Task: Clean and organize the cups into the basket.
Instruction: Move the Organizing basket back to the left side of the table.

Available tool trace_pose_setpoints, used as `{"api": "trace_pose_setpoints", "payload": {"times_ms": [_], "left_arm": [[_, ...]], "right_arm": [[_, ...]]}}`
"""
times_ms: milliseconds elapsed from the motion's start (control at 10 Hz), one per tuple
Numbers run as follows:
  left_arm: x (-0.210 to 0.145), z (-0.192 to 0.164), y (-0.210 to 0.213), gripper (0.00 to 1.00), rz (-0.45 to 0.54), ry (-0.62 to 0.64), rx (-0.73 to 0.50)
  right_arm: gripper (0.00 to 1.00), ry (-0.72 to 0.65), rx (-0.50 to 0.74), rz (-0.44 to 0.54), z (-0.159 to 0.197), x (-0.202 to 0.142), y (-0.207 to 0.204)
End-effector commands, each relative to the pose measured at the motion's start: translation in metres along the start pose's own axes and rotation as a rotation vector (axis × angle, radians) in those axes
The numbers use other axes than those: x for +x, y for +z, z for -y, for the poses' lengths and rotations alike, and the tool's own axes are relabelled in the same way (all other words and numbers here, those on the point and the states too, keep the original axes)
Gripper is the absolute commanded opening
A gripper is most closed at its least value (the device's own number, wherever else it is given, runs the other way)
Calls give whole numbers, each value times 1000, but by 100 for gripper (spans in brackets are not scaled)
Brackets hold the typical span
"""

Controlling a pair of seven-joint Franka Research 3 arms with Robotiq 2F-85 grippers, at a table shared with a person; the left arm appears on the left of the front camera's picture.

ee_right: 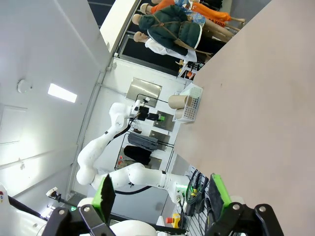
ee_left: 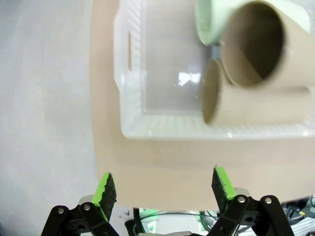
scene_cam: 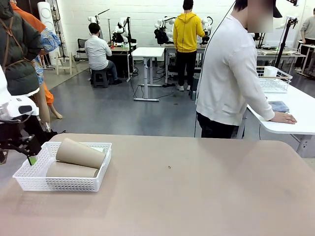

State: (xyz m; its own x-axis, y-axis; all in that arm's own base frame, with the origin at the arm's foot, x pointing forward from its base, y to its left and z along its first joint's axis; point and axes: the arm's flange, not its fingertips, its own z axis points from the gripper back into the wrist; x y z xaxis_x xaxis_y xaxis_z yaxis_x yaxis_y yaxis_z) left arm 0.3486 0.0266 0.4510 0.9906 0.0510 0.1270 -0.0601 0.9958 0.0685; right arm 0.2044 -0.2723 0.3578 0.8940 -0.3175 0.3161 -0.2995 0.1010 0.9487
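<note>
I judge the loading step about finished: the left gripper (ee_left: 161,189) hangs released and empty just left of the basket (scene_cam: 29,183) at the table's far-left. 2 tan cups (scene_cam: 74,169) and 1 mint cup (ee_left: 211,19) lie inside. Next I would retreat clear. The right gripper (ee_right: 161,194) is spread, empty.

the table (scene_cam: 197,196) lay bare from the middle to its right edge, open to any reach. the basket (scene_cam: 34,183) sat at the left end, its right part blocked by two brown cups (scene_cam: 78,153) stacked on their sides and a green cup (ee_left: 211,22) behind them; its left part stood free. the left gripper (ee_left: 165,189), jaws wide, hung just off the table's left edge.
</note>
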Motion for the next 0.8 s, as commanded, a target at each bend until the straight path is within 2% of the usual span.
{"api": "trace_pose_setpoints", "payload": {"times_ms": [0, 200, 400, 500, 700], "left_arm": [[-38, 16, 26, 100, 51, -6, -7], [-43, 19, 33, 100, 49, 27, -33], [-28, 19, 17, 100, 23, 57, -53], [-32, 16, 52, 100, 57, 7, -15], [-32, 16, 52, 100, 57, 7, -15]], "right_arm": [[100, 0, 2, 4, 0, -1, 1], [100, 0, 2, 4, 0, -1, 1], [100, 0, 2, 4, 0, -1, 1], [100, 0, 2, 4, 0, -1, 1], [100, 0, 2, 4, 0, -1, 1]]}}
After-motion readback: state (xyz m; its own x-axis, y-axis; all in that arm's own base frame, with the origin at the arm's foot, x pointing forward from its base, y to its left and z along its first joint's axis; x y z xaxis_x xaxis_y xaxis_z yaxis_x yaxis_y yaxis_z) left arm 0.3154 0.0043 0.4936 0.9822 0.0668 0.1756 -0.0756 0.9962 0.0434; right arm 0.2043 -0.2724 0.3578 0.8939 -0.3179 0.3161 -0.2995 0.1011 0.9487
